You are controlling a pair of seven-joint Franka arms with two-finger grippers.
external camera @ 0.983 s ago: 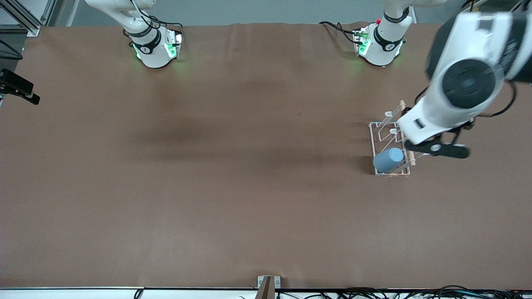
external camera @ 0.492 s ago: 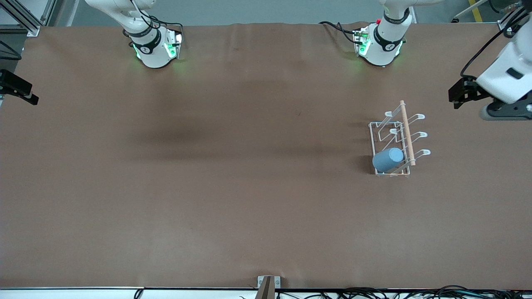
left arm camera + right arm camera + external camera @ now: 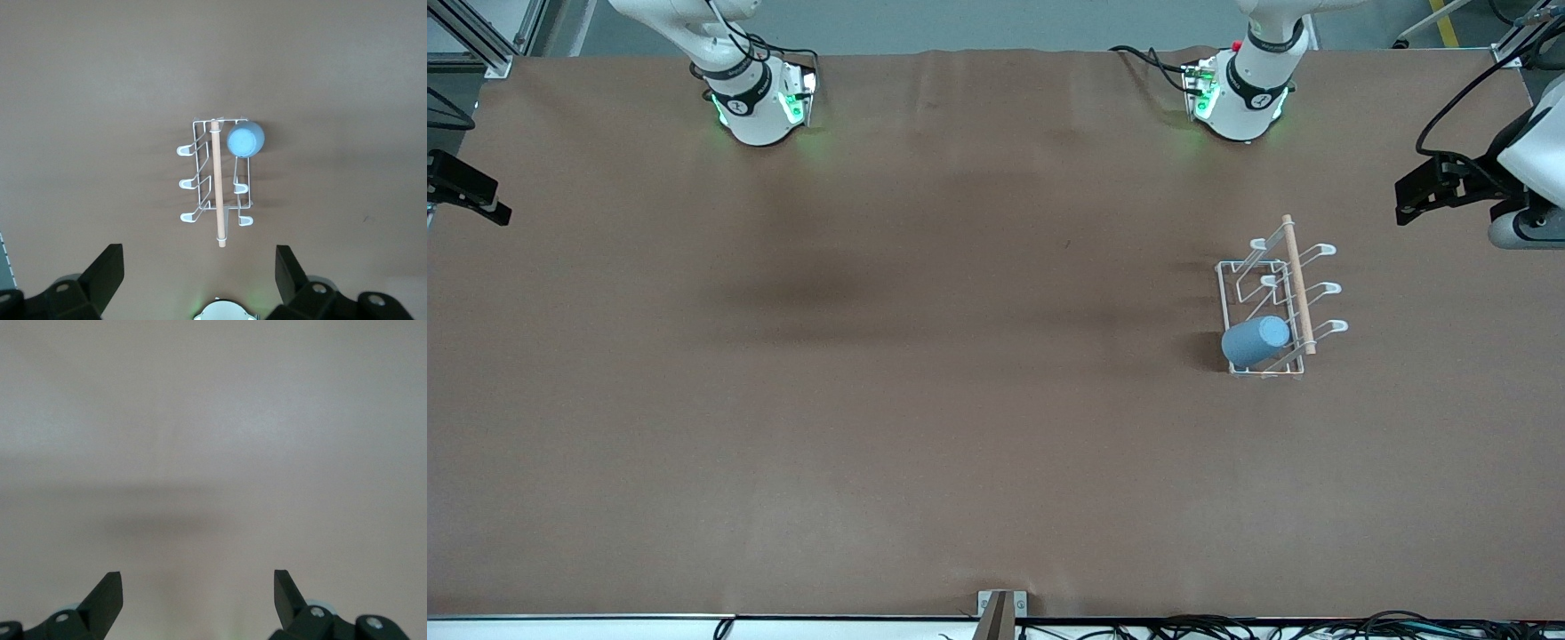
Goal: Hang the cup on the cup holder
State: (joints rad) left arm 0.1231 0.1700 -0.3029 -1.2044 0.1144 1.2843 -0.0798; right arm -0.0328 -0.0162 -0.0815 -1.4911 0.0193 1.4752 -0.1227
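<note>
The light-blue cup (image 3: 1256,342) sits upside down and tilted on a prong of the white wire cup holder (image 3: 1267,271), at the holder's end nearer to the front camera. In the left wrist view I see the cup's round bottom (image 3: 245,139) and the holder's wooden rod (image 3: 217,187). My left gripper (image 3: 1436,188) is open and empty, high up at the left arm's end of the table, away from the holder; its own view shows it (image 3: 200,257) open. My right gripper (image 3: 197,583) is open and empty over a bare surface; it waits at the right arm's end (image 3: 467,188).
The brown table cover (image 3: 925,356) bears only the holder and the cup. The two arm bases (image 3: 756,98) (image 3: 1240,89) stand along the edge farthest from the front camera. Cables lie along the near edge (image 3: 1272,627).
My left arm has pulled up and away from over the cup holder toward its own end of the table. The cup stays on the prong. The right arm has not moved.
</note>
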